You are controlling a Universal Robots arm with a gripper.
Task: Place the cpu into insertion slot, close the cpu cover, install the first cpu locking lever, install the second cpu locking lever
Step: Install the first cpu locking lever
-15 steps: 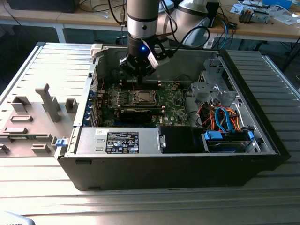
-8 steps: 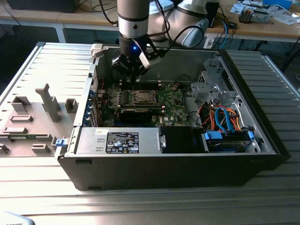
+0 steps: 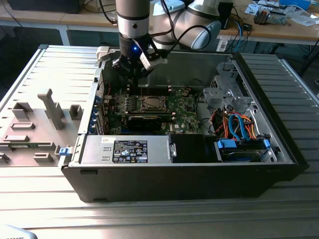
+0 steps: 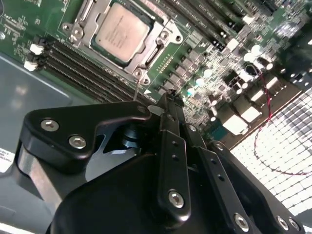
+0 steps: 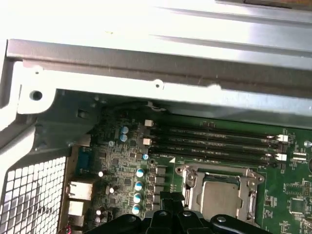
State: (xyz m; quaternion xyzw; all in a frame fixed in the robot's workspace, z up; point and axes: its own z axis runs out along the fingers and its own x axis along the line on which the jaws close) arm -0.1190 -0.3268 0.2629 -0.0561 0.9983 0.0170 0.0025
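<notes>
Gripper (image 4: 168,105) nearest, black fingers pressed together, nothing pinched, tip poised just above the memory slots (image 4: 92,73) beside the socket. Beyond it, cpu (image 4: 118,32) flat in the insertion slot (image 4: 146,61), pale silver top facing up (square, so no long axis to name), edges parallel to the 4 slots. Cpu cover (image 4: 83,22) down around the chip, framing it. In the exterior view, arm (image 3: 133,30) descending vertically over the motherboard (image 3: 182,112) inside the open computer case (image 3: 279,149).
</notes>
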